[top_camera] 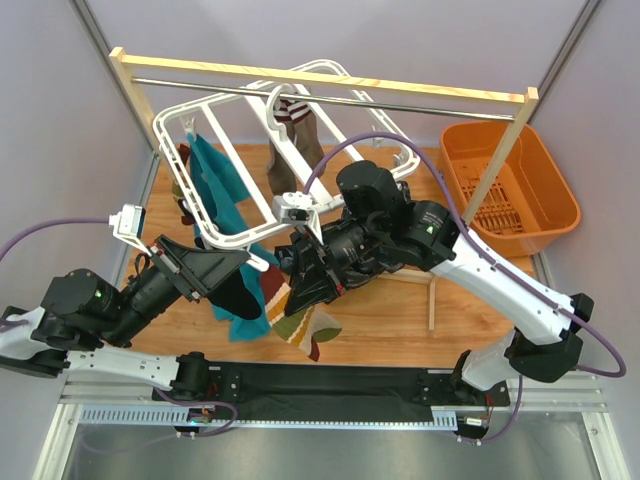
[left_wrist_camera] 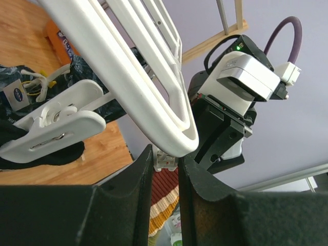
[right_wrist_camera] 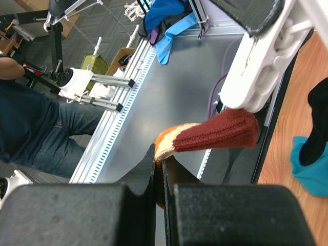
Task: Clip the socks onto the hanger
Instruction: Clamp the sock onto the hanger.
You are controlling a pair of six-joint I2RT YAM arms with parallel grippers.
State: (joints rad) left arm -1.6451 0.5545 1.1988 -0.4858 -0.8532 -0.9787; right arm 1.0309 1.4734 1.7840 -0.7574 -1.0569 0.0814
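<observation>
The right gripper [right_wrist_camera: 160, 156] pinches the striped sock [right_wrist_camera: 220, 133], a clip [right_wrist_camera: 261, 66] just past its fingers [right_wrist_camera: 138, 179]; the left gripper [left_wrist_camera: 165, 154] squeezes a clip on the hanger [left_wrist_camera: 154, 97].

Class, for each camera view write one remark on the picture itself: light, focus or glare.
Top external: even light, sharp throughout, no hard shadows on the wooden table. Left wrist: the white hanger is bright, the left hand almost featureless black. Right wrist: the striped sock is crisp; the metal surface has a soft sheen.
</observation>
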